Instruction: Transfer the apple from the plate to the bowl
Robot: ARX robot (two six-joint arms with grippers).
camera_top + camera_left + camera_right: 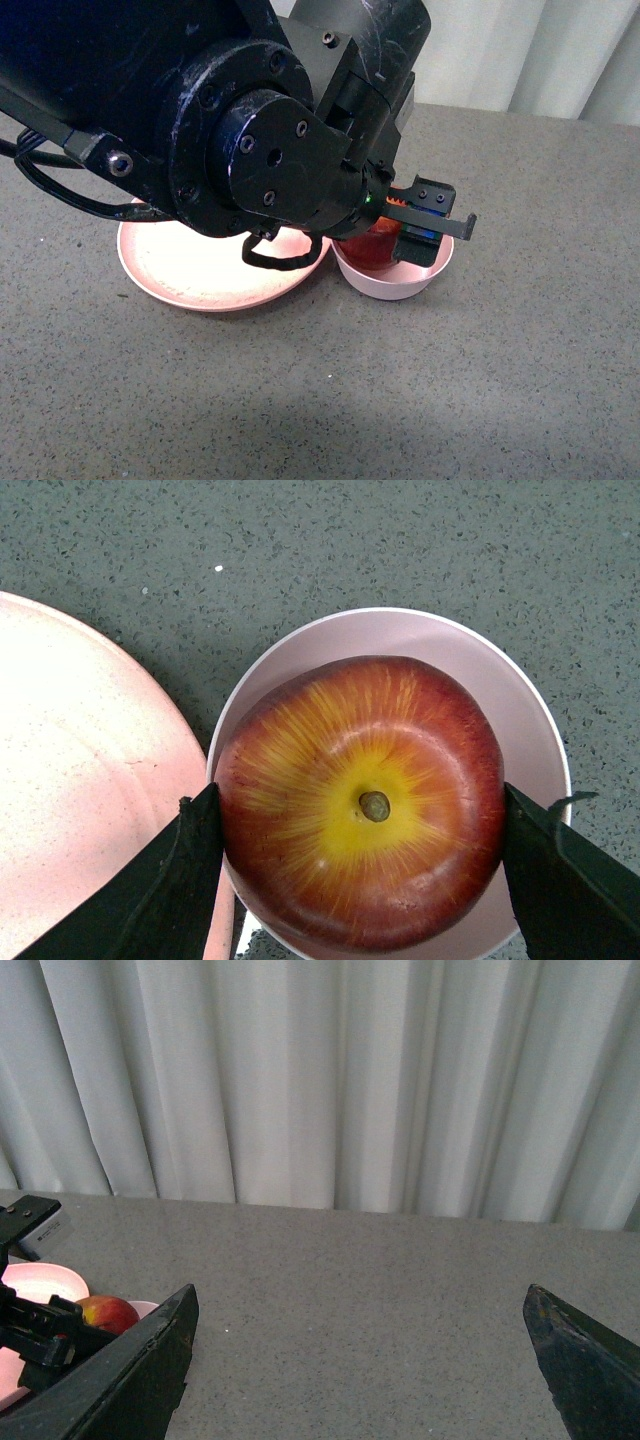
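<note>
Left wrist view: the apple (362, 802) sits in the bowl (520, 720), left gripper (360, 865) fingers (185, 865) pressed on opposite flanks (stem up). Glossy, firm, probably slippery; its widest girth suits gripping. The plate (70, 810) lies beside; right fingers (140, 1370) spread, empty.

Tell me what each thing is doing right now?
Apple: stem up, over or in the bowl, held on both sides.
Bowl: upright beside the plate, apple filling most of it.
Plate: nothing on the part that shows.
Left gripper: shut on the apple.
Right gripper: open, holding nothing, away from the bowl.
</note>
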